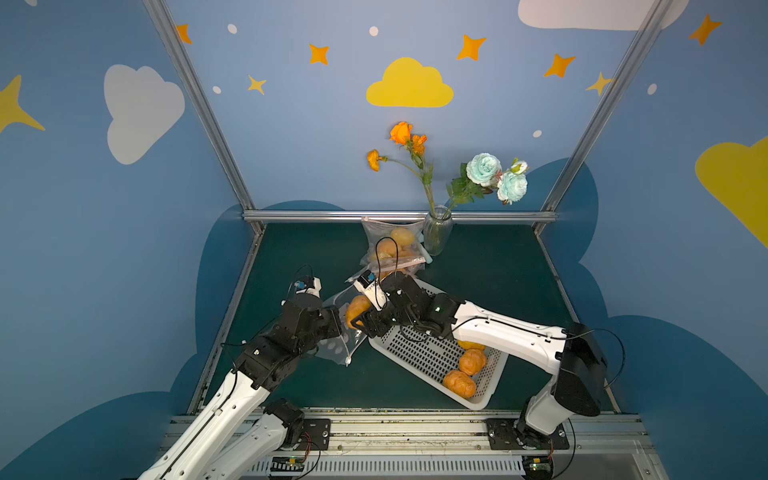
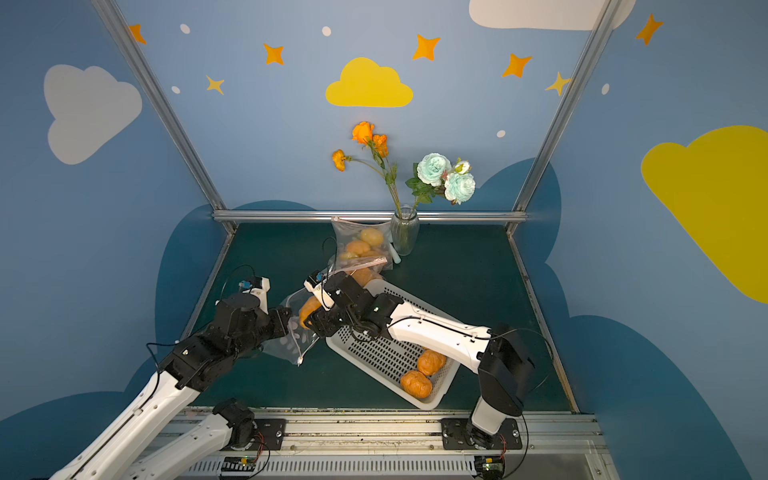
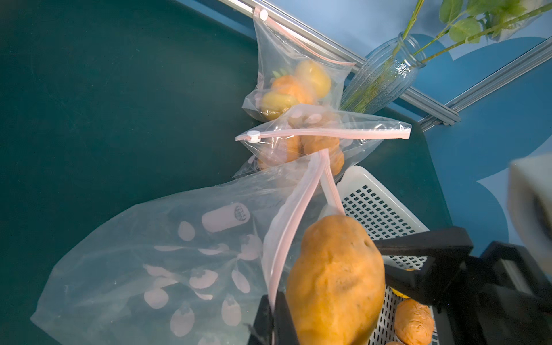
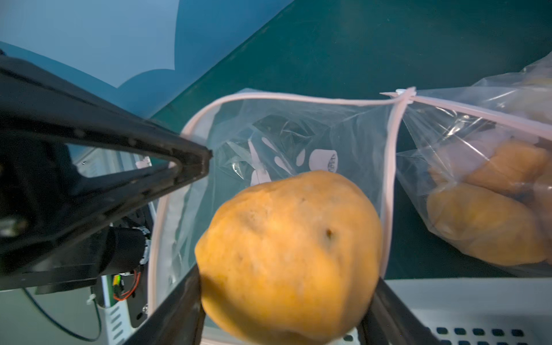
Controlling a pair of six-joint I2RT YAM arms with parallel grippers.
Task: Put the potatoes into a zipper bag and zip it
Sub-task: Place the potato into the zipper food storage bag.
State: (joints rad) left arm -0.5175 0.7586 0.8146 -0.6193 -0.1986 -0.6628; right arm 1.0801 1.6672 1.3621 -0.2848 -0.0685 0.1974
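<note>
An orange potato (image 4: 289, 254) sits clamped between the two fingers of my right gripper (image 4: 286, 274), right at the mouth of an empty clear zipper bag (image 4: 298, 125) with a pink zip strip. My left gripper (image 3: 273, 301) is shut on that bag's pink rim and holds the mouth up. In both top views the held potato (image 1: 357, 309) (image 2: 309, 309) hangs between the two grippers, over the bag (image 1: 336, 345) lying on the green mat. Three more potatoes (image 1: 459, 382) lie in the white basket.
The white perforated basket (image 1: 415, 353) lies slantwise under the right arm. Two zipped bags full of potatoes (image 1: 390, 245) (image 1: 401, 268) rest at the back beside a glass vase (image 1: 436, 230) of flowers. Metal rails edge the mat.
</note>
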